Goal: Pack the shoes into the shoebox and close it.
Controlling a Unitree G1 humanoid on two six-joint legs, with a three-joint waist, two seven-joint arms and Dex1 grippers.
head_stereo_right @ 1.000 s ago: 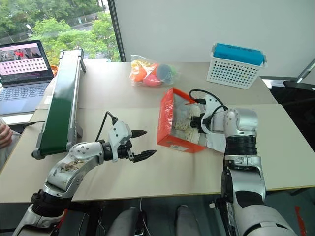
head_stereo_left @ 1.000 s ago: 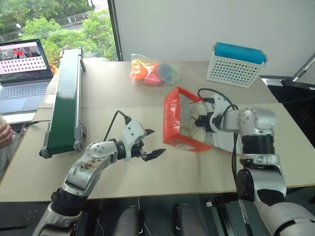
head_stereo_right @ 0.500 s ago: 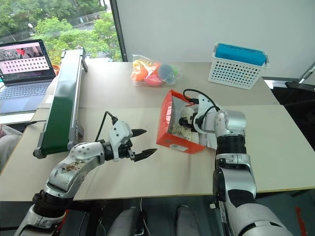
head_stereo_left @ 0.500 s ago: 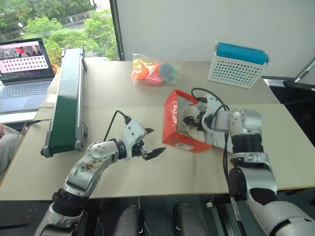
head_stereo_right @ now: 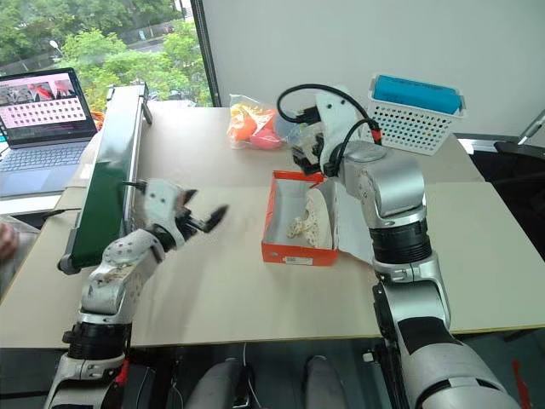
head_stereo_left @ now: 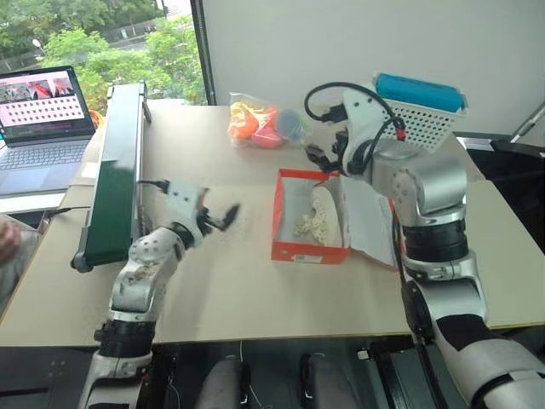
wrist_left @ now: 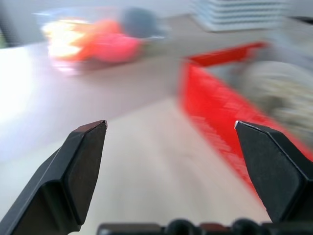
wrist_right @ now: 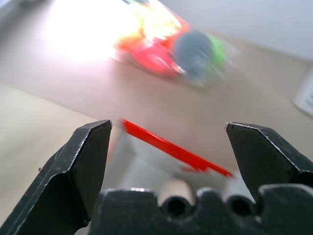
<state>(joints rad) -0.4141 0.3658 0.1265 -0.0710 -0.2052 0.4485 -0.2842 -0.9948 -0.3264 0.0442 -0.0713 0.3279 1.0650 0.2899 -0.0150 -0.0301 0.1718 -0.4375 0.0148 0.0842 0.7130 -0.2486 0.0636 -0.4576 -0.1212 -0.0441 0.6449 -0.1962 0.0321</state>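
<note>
While both the left gripper (head_stereo_left: 223, 216) and right gripper (head_stereo_left: 326, 152) are spread, the shoebox (head_stereo_left: 289, 250) sits mid-tabletop (head_stereo_left: 255, 290); toy bag (head_stereo_left: 264, 123) and basket (head_stereo_left: 409, 119) stand by the far edge.

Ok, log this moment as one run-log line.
shoebox: flat on table, lid open | shoes: one inside box | left gripper: open, empty | right gripper: open, empty, above box | next: pack second shoe

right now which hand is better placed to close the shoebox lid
Right. The right hand hangs open just above the shoebox, beside its lid. The left hand is open too, but off to the box's left side.
</note>
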